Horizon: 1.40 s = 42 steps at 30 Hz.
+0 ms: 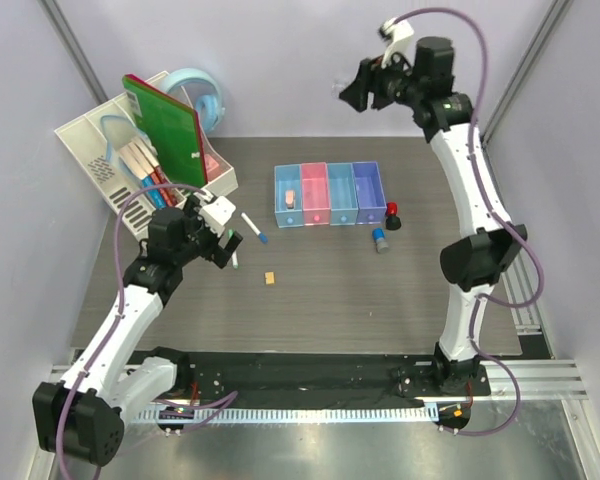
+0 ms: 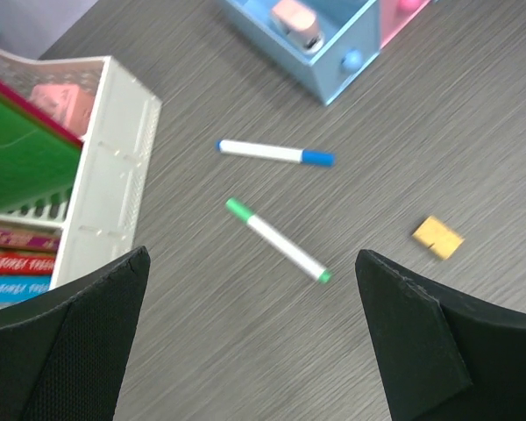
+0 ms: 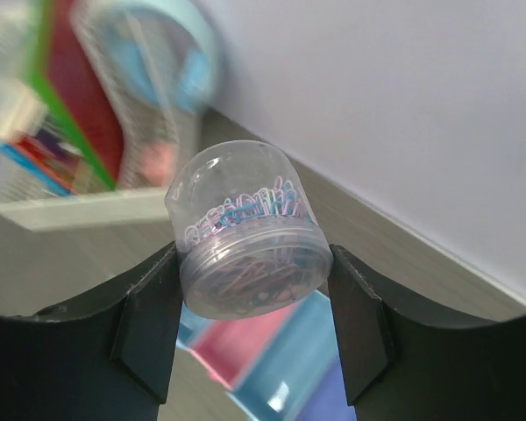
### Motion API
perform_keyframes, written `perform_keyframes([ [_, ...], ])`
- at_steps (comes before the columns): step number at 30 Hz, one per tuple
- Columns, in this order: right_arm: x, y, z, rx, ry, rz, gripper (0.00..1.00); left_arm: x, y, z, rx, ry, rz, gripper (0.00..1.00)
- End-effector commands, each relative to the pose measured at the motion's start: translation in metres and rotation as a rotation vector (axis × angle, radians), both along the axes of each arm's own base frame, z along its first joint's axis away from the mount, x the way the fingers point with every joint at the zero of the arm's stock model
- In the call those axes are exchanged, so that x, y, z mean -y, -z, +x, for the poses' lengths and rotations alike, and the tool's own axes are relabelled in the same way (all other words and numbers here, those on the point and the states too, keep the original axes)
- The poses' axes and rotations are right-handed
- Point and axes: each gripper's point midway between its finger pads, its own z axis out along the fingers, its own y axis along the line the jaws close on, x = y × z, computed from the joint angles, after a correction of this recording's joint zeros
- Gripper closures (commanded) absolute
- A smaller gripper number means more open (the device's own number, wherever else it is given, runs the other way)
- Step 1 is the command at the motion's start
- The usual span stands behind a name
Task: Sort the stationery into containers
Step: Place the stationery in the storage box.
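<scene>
Dark grey wood-grain table point(image 1: 330, 300). Right gripper point(image 3: 254, 298), raised high on the far side beyond 4 joined coloured plastic bins point(image 1: 327, 190), clamps clear round plastic jar of paper clips point(image 3: 245, 237). Left gripper point(image 2: 252, 254) gapes wide; thin white green-capped pen point(image 2: 276, 241) lies beneath it, untouched.

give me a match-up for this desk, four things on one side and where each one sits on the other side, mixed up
Things
1. clear plastic tub of paper clips
2. pink eraser
3. small orange block
4. red-and-black stubby cylinder

Places
a. lying on the grey wood-grain table, apart from the bins
b. clamped in the jaws of the right gripper, up in the air
c. inside the light-blue plastic bin
d. on the table just past the violet-blue plastic bin, at the end of the row

Pairs: 1-b, 2-c, 3-a, 4-d
</scene>
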Motion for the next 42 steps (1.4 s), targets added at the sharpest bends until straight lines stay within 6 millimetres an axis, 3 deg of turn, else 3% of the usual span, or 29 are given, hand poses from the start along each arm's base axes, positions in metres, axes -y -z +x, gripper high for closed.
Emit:
perform_keyframes([
  [1, 0.025, 0.124, 0.028, -0.098, 0.131, -0.490, 0.69, -0.027, 0.013, -0.007, -0.005, -0.062, 0.141, 0.00],
  [3, 0.022, 0.145, 0.038, -0.074, 0.124, -0.583, 0.69, -0.030, 0.019, -0.010, -0.031, -0.070, 0.155, 0.00],
  [6, 0.005, 0.160, 0.048, -0.035, 0.115, -0.655, 0.69, -0.035, 0.035, -0.021, -0.106, -0.084, 0.170, 0.00],
  [10, -0.030, 0.168, 0.052, 0.029, 0.087, -0.682, 0.70, -0.040, 0.049, -0.033, -0.186, -0.102, 0.186, 0.00],
  [12, -0.043, 0.183, 0.055, 0.040, 0.069, -0.710, 0.70, -0.043, 0.052, -0.038, -0.212, -0.104, 0.207, 0.00],
  [20, -0.100, 0.222, 0.051, 0.103, 0.012, -0.810, 0.70, -0.039, 0.036, -0.040, -0.211, -0.106, 0.170, 0.00],
  [27, -0.131, 0.254, 0.047, 0.130, -0.029, -0.858, 0.70, -0.041, 0.034, -0.043, -0.210, -0.099, 0.186, 0.00],
  [33, -0.139, 0.276, 0.046, 0.130, -0.044, -0.907, 0.70, -0.039, 0.035, -0.046, -0.222, -0.095, 0.172, 0.00],
  [42, -0.131, 0.285, 0.041, 0.145, -0.025, -1.008, 0.69, -0.035, 0.034, -0.046, -0.227, -0.084, 0.154, 0.00],
])
